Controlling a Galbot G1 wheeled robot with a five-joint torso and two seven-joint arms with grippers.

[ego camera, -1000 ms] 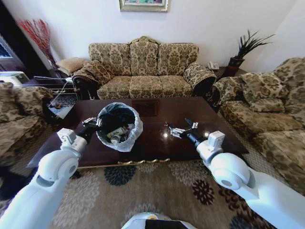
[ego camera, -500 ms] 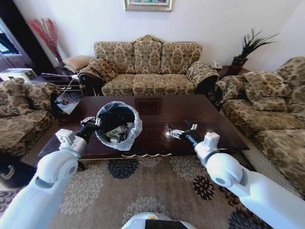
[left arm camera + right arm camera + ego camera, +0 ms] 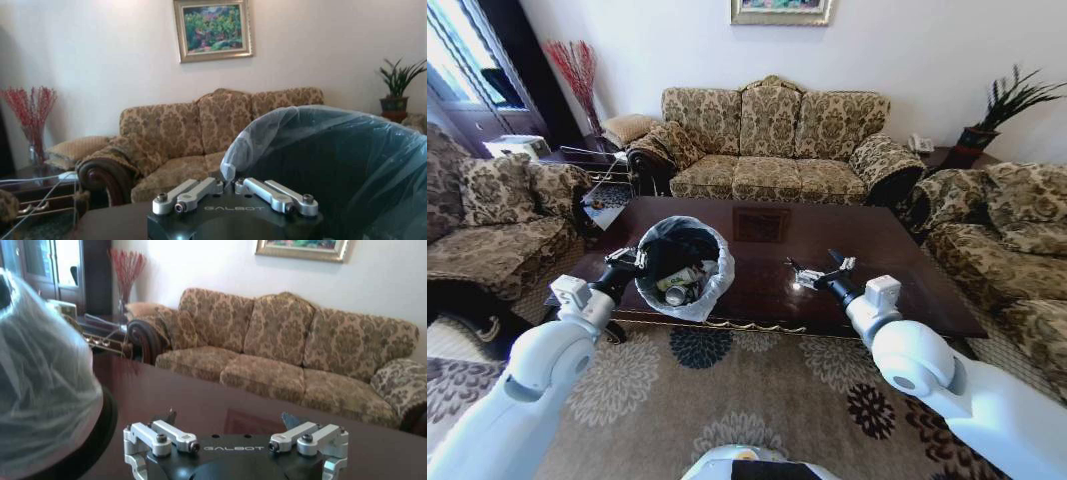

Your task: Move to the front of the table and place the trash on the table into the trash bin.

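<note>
The trash bin (image 3: 680,266) hung over the table (image 3: 897,262), trash inside, its rim pinched by the closed left gripper (image 3: 630,262). Rightward, the right gripper (image 3: 818,274) hovered open and empty. Clearing looked finished; next comes carrying the bin onward.

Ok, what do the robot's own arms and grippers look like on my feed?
Both arms are glossy white, rounded shells with bulging joints, each narrowing to a small boxy white wrist block and a black cuff. The left gripper and right gripper have black bodies with silver metal finger links held by bolts. The wrist views show "GALBOT" printed on each black gripper base. No loose cables are visible.
</note>
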